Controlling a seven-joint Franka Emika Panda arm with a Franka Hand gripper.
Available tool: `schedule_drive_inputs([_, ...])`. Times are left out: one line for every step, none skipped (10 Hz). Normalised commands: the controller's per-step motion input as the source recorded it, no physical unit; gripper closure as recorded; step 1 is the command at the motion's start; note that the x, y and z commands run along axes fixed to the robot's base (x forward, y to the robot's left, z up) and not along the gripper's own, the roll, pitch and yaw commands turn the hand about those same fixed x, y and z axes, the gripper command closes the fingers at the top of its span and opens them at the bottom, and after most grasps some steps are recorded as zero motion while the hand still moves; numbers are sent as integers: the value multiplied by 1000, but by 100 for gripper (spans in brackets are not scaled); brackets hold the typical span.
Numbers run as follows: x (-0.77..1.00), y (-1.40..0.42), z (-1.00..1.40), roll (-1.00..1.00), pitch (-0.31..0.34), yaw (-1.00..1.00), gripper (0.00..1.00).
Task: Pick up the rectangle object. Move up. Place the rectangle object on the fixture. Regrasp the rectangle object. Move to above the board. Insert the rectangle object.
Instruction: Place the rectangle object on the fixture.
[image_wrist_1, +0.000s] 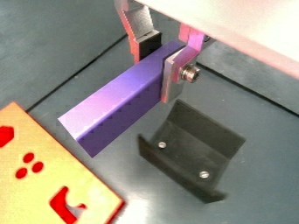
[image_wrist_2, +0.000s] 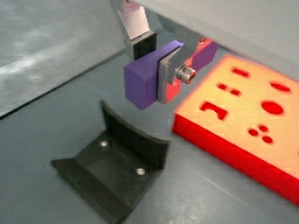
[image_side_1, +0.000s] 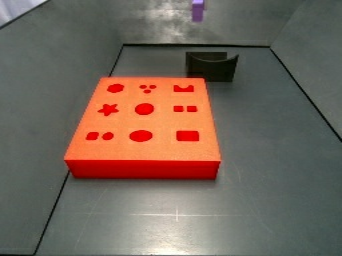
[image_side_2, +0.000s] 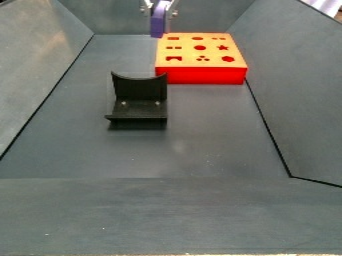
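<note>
My gripper (image_wrist_1: 162, 63) is shut on the rectangle object (image_wrist_1: 111, 109), a long purple block held by one end between the silver fingers, well above the floor. Both wrist views show it; the other also shows the gripper (image_wrist_2: 158, 63) and block (image_wrist_2: 142, 85). The dark fixture (image_wrist_1: 193, 144) stands on the floor below the block, also seen in a wrist view (image_wrist_2: 111, 162). The red board (image_wrist_2: 246, 114) lies beside it. In both side views the block (image_side_1: 199, 9) (image_side_2: 162, 15) hangs high over the middle of the floor, near the fixture (image_side_1: 211, 64) (image_side_2: 136, 98).
The board (image_side_1: 144, 125) (image_side_2: 201, 55) has several shape cutouts on top. Sloping grey walls (image_side_2: 47, 90) enclose the dark floor (image_side_1: 201, 210) on all sides.
</note>
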Motion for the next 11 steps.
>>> schedule_drive_inputs([682, 697, 64, -1000, 213, 411, 100])
schedule_drive_inputs([570, 458, 24, -1000, 274, 339, 100])
schedule_drive_inputs([496, 288, 12, -1000, 319, 274, 100])
schedule_drive_inputs([419, 128, 5, -849, 318, 161, 100])
schedule_drive_inputs([345, 66, -1, -655, 291, 62, 100])
schedule_drive_inputs([234, 68, -4, -422, 253, -38, 100])
schedule_drive_inputs([154, 53, -3, -281, 221, -85, 100])
schedule_drive_inputs([74, 40, 1, -201, 179, -103, 100])
schedule_drive_inputs([92, 62, -1000, -1000, 78, -153, 100])
schedule_drive_inputs([99, 66, -1000, -1000, 50, -165, 100])
schedule_drive_inputs([107, 74, -1000, -1000, 60, -168, 100])
